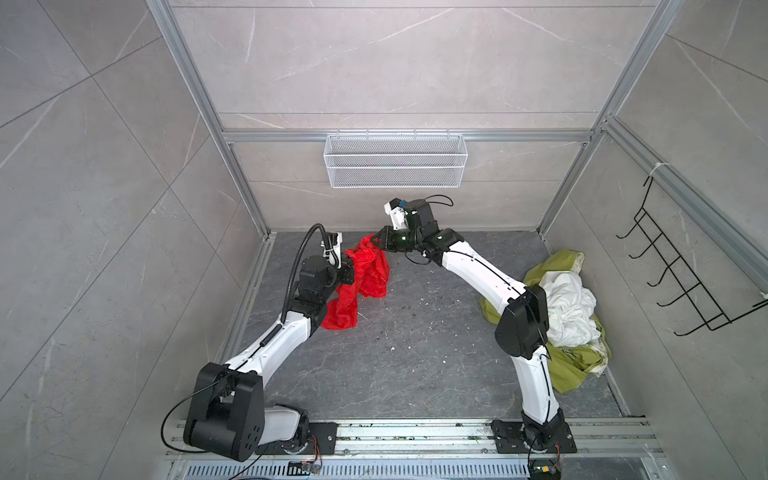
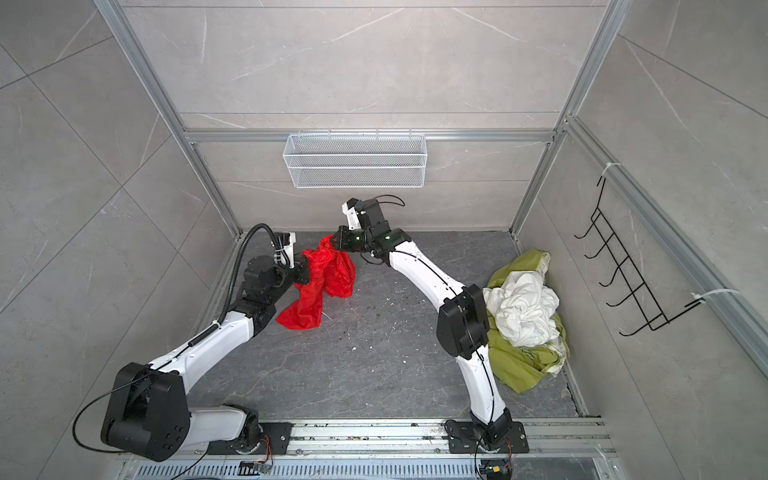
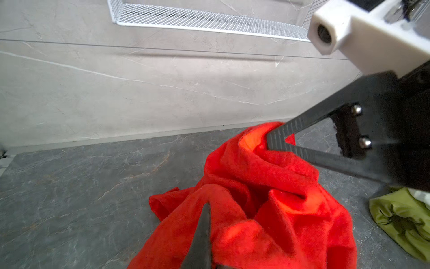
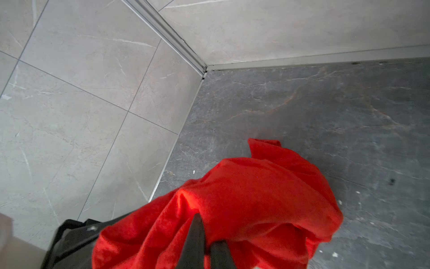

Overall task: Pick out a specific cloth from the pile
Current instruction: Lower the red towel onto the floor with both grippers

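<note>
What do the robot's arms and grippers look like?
Both arms have curved white shells and blocky black joints. The left arm carries a ribbed black hose, the right arm thin black cables. The left gripper and right gripper are black with tapering fingers, beside white camera mounts.

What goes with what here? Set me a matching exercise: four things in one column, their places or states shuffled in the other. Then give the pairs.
Things
1. red cloth
2. pile
3. mesh basket
4. hook rack

Places or states
A. hung on the back wall
B. fixed to the right wall
C. pinched by the left gripper and the right gripper, both shut
D. heaped on the floor, touched by neither gripper

Pairs: 1-C, 2-D, 3-A, 4-B
</note>
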{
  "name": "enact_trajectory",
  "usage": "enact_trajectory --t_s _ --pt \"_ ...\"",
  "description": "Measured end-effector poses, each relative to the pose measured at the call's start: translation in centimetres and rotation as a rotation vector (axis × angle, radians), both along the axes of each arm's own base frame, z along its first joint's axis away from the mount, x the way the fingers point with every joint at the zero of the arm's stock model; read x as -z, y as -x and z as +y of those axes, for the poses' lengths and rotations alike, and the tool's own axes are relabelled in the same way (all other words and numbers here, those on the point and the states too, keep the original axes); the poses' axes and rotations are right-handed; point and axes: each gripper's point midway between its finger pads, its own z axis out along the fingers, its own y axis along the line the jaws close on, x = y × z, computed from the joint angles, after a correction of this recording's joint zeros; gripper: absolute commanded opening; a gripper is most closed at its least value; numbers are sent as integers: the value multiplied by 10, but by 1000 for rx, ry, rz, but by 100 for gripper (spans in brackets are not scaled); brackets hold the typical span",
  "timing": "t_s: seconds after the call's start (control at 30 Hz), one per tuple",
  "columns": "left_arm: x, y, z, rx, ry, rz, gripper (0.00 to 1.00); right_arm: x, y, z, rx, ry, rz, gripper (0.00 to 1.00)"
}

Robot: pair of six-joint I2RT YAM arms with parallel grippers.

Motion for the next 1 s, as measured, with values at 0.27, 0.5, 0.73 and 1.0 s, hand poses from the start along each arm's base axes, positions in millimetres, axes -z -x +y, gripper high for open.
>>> enact_trajectory --t_s 0.27,0.5,0.73,1.0 --pt "-15 -16 -28 50 13 -37 0 16 -6 -32 52 21 19 0" --pt "-6 -16 -32 66 14 -30 0 24 0 -39 52 36 21 0" --pt "37 1 -24 55 -4 43 0 43 6 -41 47 55 45 0" --pt "69 22 -8 6 -12 101 0 49 16 -32 16 72 40 0"
